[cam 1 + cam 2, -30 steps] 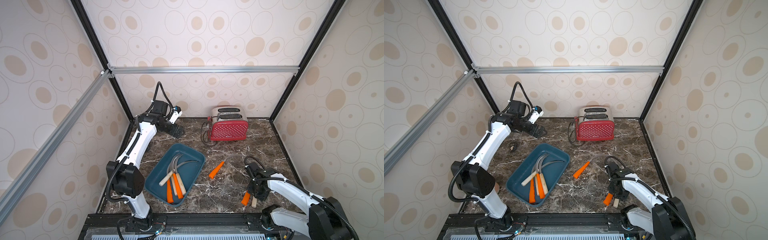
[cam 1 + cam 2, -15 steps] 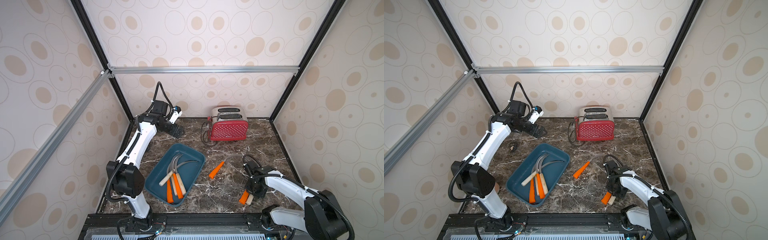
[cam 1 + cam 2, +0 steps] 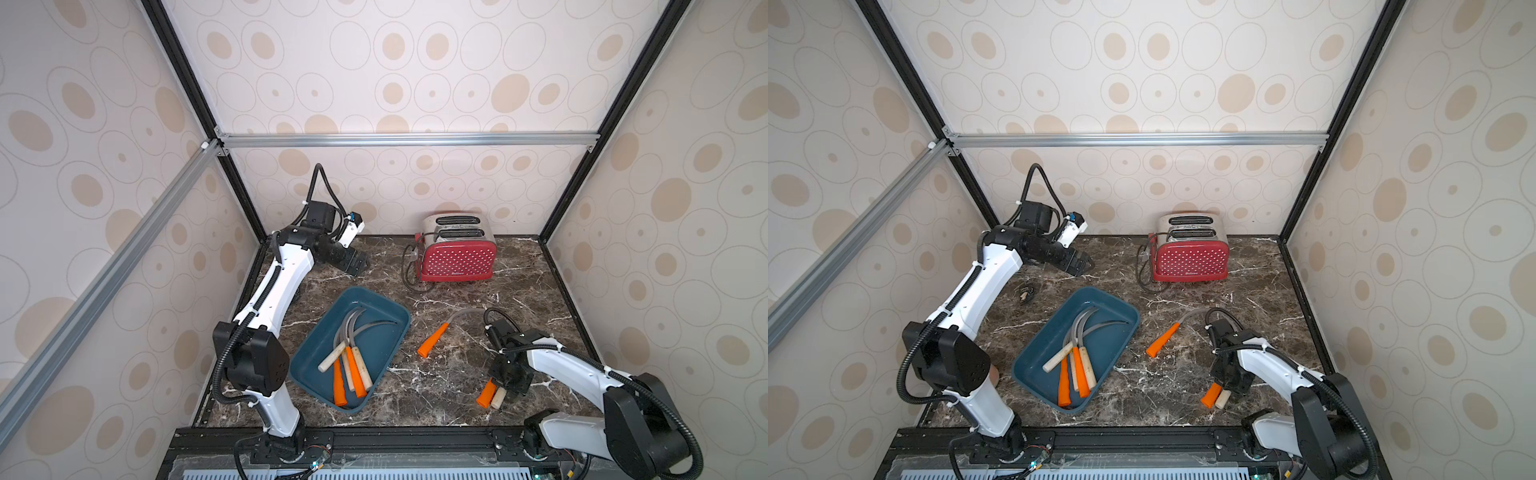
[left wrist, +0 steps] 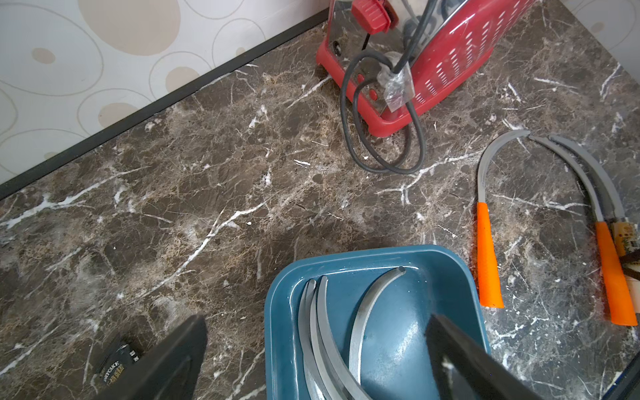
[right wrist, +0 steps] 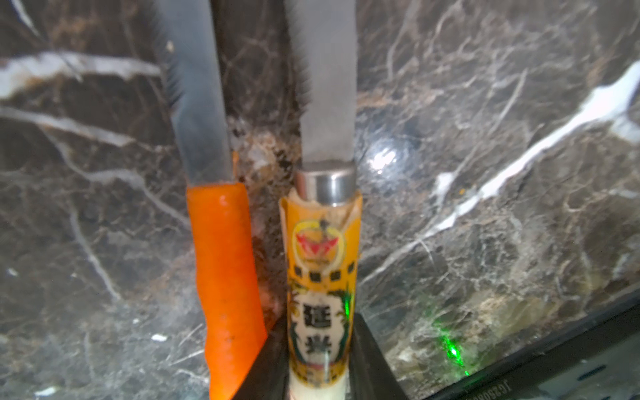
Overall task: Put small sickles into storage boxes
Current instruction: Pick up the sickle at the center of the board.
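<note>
Here we see the right fingers clamped on the pale wooden handle of a labelled sickle, low over the near right part of the marble surface. An orange-handled sickle lies just beside it, with both handles parallel and both blades running the same way; whether the two handles touch we cannot tell. The left fingers stand wide apart and hold nothing, raised near the back left corner. The teal tray sits diagonally between the two arms, and in it we find several sickles bunched together, with wooden and orange handles toward the near end and blades curving toward the far end. A loose orange sickle lies on the surface between the tray and the right arm, apart from both. A red polka-dot toaster stands at the back, its black cord coiled beside it.
</note>
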`<state>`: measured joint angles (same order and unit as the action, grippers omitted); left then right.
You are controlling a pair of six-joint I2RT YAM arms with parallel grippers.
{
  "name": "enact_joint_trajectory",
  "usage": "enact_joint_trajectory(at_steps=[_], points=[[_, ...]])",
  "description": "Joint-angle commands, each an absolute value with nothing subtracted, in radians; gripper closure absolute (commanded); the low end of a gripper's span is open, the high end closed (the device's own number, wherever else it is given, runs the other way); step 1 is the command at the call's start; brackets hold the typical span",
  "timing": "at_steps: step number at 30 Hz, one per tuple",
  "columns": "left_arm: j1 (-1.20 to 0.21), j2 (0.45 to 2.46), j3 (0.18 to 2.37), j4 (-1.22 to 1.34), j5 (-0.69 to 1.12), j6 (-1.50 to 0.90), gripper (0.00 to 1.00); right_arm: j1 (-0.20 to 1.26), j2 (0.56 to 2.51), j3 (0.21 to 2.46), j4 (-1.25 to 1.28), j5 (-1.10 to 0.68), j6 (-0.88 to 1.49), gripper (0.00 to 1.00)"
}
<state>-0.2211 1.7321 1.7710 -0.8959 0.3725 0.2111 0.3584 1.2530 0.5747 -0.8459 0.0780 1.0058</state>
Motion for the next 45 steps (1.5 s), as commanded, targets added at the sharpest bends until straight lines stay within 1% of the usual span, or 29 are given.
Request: enact_joint_trajectory(at_steps=[1,4,9,14,18,21,28,34,45], points=[[-0.227,1.725,1.767,-0.891,0.369,0.235,0.01,0.355,1.279,0.559,-0.78,0.074,1.016,0.73],[-0.229,1.72,1.767,-0.891,0.366,0.235,0.01,0.356,1.279,0.551,-0.769,0.071,1.017,0.76],[-0.231,1.716,1.767,-0.893,0.361,0.23,0.01,0.355,1.254,0.541,-0.762,0.08,1.019,0.88],[-0.232,1.707,1.762,-0.891,0.358,0.226,0.01,0.355,1.128,0.537,-0.796,0.116,1.044,0.93],[-0.232,1.709,1.77,-0.893,0.358,0.222,0.01,0.355,1.013,0.556,-0.842,0.146,1.059,0.94],[-0.232,1.712,1.784,-0.894,0.356,0.216,0.01,0.355,0.978,0.581,-0.881,0.163,1.054,0.94],[-0.235,1.723,1.802,-0.897,0.365,0.196,0.01,0.355,0.963,0.597,-0.861,0.125,1.031,0.95],[-0.234,1.717,1.813,-0.896,0.322,0.206,0.01,0.355,0.947,0.623,-0.843,0.098,1.005,0.95],[-0.23,1.707,1.801,-0.872,0.279,0.168,0.01,0.364,0.929,0.664,-0.769,-0.002,0.94,0.95]])
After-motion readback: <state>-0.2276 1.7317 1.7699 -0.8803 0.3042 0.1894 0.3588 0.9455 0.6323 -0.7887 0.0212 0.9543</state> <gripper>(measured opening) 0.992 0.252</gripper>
